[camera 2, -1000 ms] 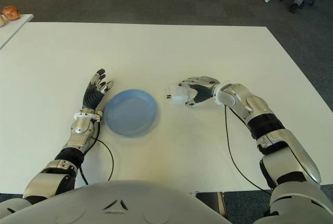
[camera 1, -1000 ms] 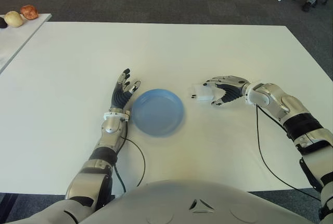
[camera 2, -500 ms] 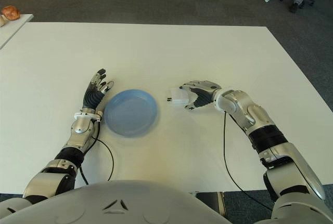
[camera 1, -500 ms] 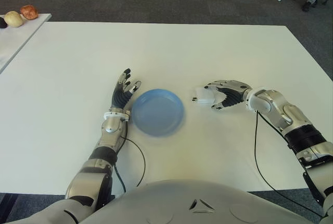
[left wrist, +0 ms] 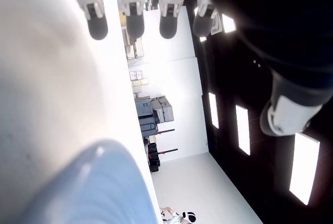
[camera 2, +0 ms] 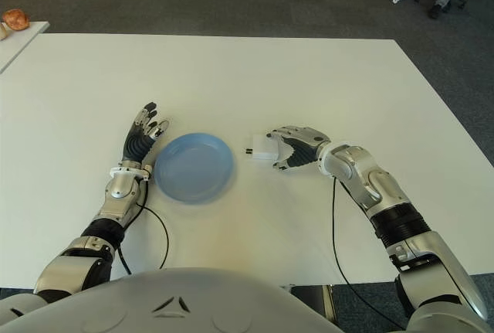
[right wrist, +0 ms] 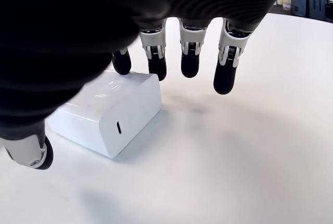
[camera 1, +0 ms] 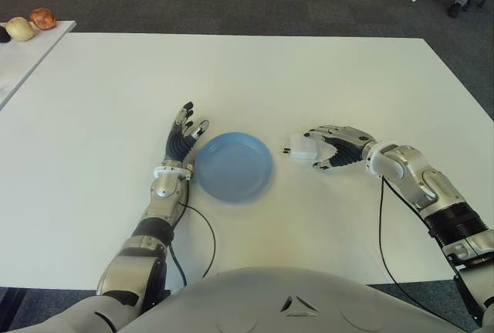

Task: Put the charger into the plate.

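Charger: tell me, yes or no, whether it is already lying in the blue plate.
No: the charger sits on the bare table beside the blue plate, under the right hand.

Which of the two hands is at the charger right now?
The right hand: its fingers arch over the white charger on the table, right of the blue plate, not closed on it. The left hand shows open at the plate's left, holding nothing.

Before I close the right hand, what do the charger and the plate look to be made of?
Charger: likely hard glossy white plastic; smooth faces, rounded edges, soft highlights. Plate: pale blue, matte to satin, probably plastic, though glazed ceramic can't be ruled out. Right hand hovers open over the charger, gripping nothing.
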